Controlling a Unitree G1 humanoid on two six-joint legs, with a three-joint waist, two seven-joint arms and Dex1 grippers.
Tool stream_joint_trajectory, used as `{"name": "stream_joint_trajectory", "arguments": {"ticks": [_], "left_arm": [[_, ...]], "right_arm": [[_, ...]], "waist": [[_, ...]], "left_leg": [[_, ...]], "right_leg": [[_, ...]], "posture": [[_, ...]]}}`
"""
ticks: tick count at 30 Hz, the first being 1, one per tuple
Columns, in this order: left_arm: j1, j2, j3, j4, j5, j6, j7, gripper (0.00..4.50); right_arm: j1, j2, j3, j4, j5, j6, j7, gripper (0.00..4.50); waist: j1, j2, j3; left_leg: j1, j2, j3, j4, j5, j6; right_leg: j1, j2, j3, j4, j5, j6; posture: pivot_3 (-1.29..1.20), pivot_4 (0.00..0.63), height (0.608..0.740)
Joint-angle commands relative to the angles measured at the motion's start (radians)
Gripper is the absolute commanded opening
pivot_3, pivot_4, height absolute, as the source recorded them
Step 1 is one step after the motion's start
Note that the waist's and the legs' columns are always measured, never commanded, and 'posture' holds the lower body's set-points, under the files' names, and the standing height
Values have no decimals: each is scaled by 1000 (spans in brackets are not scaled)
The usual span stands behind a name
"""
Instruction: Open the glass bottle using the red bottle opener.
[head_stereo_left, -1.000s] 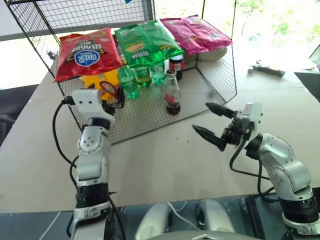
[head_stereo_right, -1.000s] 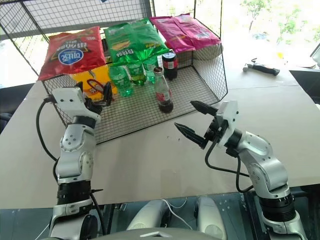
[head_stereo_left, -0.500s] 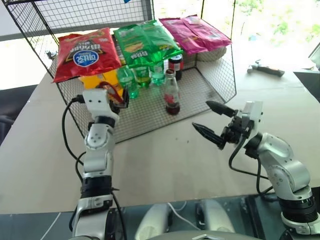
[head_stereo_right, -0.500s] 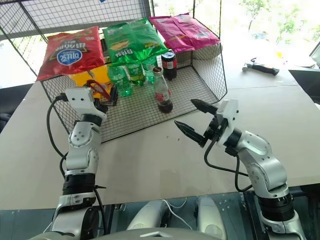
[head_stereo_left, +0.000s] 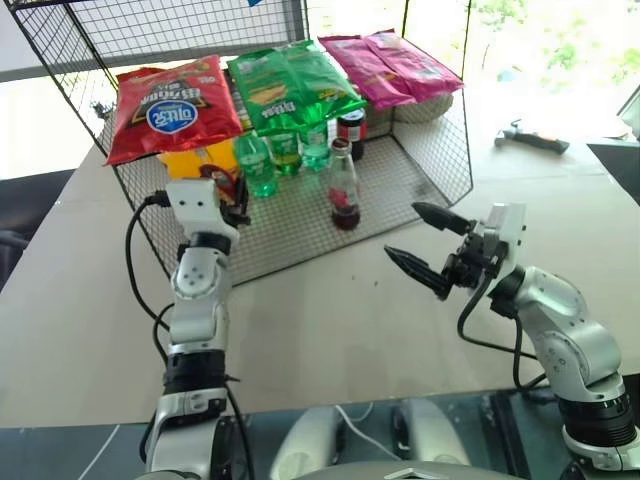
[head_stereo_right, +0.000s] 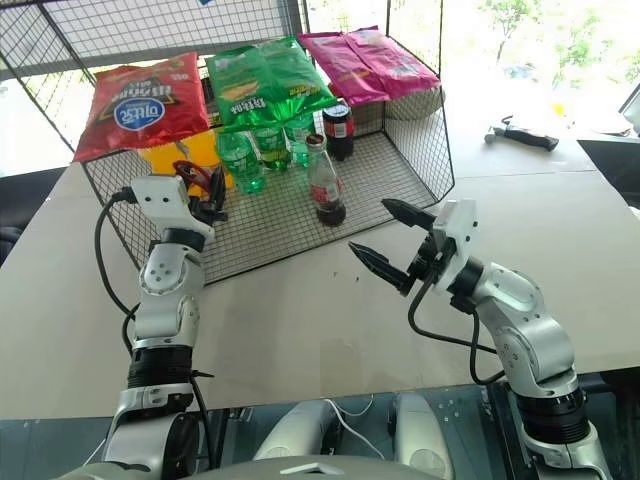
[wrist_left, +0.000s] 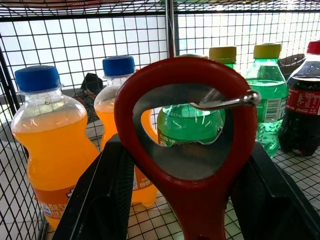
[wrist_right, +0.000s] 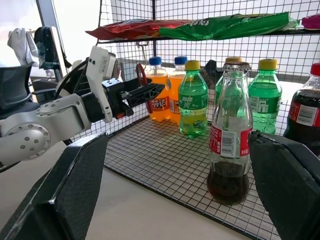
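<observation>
Head view: small clear glass bottle with dark red liquid (head_stereo_left: 343, 189) stands upper centre on wire rack floor (head_stereo_left: 300, 220) | right gripper (head_stereo_left: 428, 243) fingers wide apart, empty | Left wrist view: left gripper (wrist_left: 186, 200) fingers stand part open around flat red ring-headed bottle opener (wrist_left: 187, 145), centre frame.

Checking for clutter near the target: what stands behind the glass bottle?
Behind the glass bottle stand green bottles and a dark bottle with a red label. Orange bottles stand further along; the floor directly behind it is hidden.
</observation>
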Motion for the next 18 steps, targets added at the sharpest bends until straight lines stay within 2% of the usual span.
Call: {"name": "stream_joint_trajectory", "arguments": {"ticks": [1, 8, 18], "left_arm": [[-1, -4, -1, -54, 1, -44, 3, 2037], [47, -13, -15, -179, 0, -23, -5, 2037], [197, -29, -50, -413, -35, 121, -20, 2037]], "right_arm": [[0, -4, -6, -33, 3, -16, 4, 4500], [4, -10, -10, -26, -2, -17, 14, 4500], [1, -14, -13, -17, -5, -17, 26, 4500]], "waist": [[0, 0, 0], [0, 0, 0], [0, 0, 0]], "left_leg": [[0, 0, 0, 0, 0, 0], [0, 0, 0, 0, 0, 0], [0, 0, 0, 0, 0, 0]], "right_leg": [[0, 0, 0, 0, 0, 0], [0, 0, 0, 0, 0, 0], [0, 0, 0, 0, 0, 0]], "posture": [[0, 150, 735], [0, 150, 735], [0, 150, 735]]}}
